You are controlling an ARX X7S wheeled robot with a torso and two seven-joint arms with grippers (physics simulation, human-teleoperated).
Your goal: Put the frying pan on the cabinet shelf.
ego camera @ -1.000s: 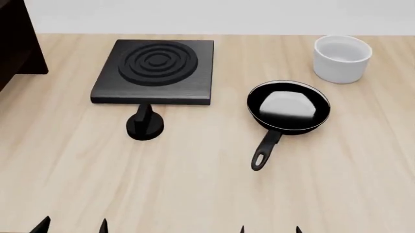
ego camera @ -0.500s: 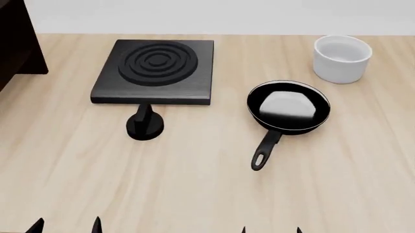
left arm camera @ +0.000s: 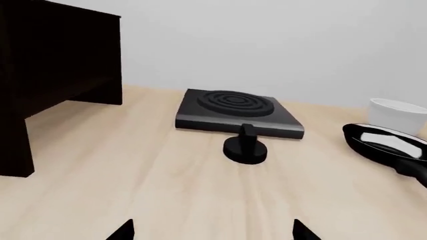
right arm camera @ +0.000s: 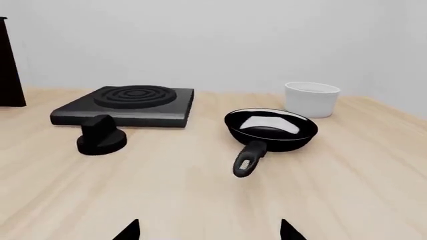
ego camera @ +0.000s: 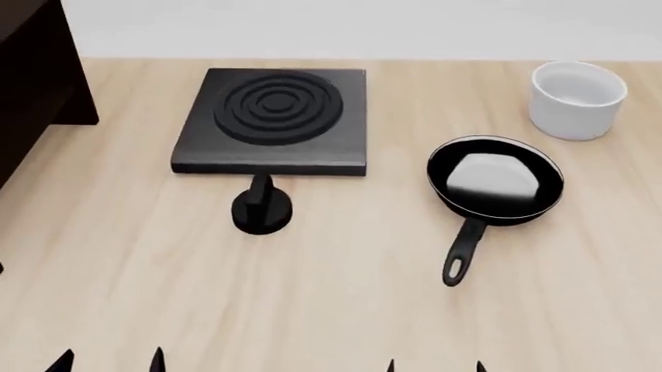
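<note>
The frying pan [ego camera: 495, 180], black with a pale grey inside, sits on the light wooden table, right of centre, its long handle [ego camera: 461, 249] pointing toward me. It also shows in the right wrist view [right arm camera: 270, 129] and at the edge of the left wrist view [left arm camera: 387, 145]. The dark cabinet [ego camera: 36, 85] stands at the far left; its shelf board is not visible. It also shows in the left wrist view [left arm camera: 53, 75]. My left gripper [ego camera: 108, 361] and right gripper [ego camera: 435, 366] are open and empty at the near edge; only their fingertips show.
A square black burner plate [ego camera: 274, 120] with concentric rings lies at the back centre. A black knob [ego camera: 260, 208] stands in front of it. A white round bowl [ego camera: 576, 99] stands at the back right.
The head view has shifted, so everything on the table sits a little further right and lower. The left fingertips drew slightly left and back. The pan has not been touched.
</note>
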